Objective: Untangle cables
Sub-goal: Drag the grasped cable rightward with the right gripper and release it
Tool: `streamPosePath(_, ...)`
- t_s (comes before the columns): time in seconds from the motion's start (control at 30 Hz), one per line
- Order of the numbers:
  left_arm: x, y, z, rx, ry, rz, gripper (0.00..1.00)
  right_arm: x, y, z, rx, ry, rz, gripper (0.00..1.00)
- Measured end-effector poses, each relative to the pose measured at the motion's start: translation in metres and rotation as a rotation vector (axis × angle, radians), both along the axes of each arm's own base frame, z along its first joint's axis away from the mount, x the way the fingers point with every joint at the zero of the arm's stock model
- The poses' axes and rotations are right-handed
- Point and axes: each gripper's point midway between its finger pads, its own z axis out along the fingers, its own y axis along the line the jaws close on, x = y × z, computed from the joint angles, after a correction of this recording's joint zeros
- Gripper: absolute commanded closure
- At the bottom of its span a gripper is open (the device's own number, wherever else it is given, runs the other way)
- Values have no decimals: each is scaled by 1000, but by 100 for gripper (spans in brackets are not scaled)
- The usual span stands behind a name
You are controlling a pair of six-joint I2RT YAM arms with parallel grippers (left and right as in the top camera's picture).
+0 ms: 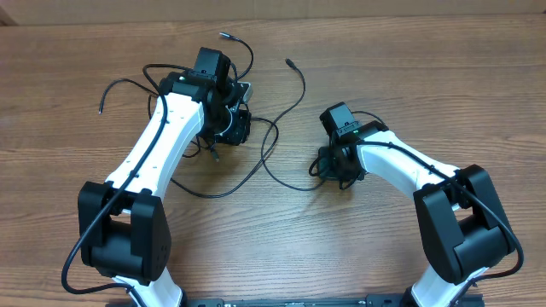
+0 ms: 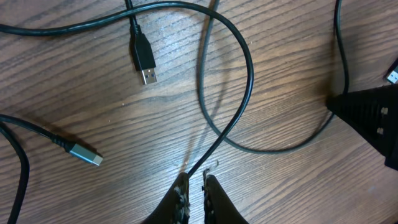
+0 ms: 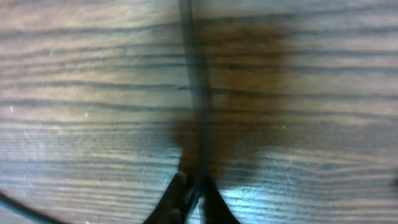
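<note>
Overhead view: thin black cables lie in loose loops on the wooden table, mostly btwn the 2 arms, w/ the denser tangle under the head of the L arm at upper left. One end w/ a small plug lies free near top centre; from it the cord curves down & round toward the R arm, whose head sits low over the wood right of centre. Another loose end trails off at far left. L wrist view: L gripper has its fingers pinched nearly together on nothing, well above one cord, which runs up from behind the tips & bends into a wide loop. A black USB plug w/ silvery tip lies flat inside the upper left of that loop, not touching it. A grey-tipped plug lies at left, pointing down-right. Dark wedge-shaped part at right edge; can't tell what it is. R wrist view is blurred & v. close to the table: R gripper is clenched on a single cord running straight up the frame from its tips; on the wood or just above it, can't tell.
</note>
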Motion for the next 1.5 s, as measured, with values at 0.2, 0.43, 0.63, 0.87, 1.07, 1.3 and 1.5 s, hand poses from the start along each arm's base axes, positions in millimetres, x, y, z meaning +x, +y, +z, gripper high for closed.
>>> streamPosePath(0.2, -1, 0, 0, 1, 7, 3, 90, -2, -6, 1, -26, 15, -8, 96)
streamPosePath(0.43, -4, 1, -1, 4, 18, 3, 90, 45, -45, 63, -110, -39, -91, 96)
streamPosePath(0.63, -4, 1, -1, 4, 19, 3, 90, 111, -126, 174, -266, -266, -244, 96)
streamPosePath(0.87, -4, 1, -1, 4, 18, 3, 90, 133, -247, 282, -502, -512, -535, 96)
streamPosePath(1.07, -4, 1, -1, 4, 18, 3, 90, 126, -330, 327, -599, -636, -755, 96)
streamPosePath(1.3, -4, 1, -1, 3, 20, 10, 90, 98, -401, 334, -634, -659, -998, 96)
streamPosePath(1.5, -4, 1, -1, 3, 22, 13, 90, 110, -436, 351, -460, -821, -1120, 96)
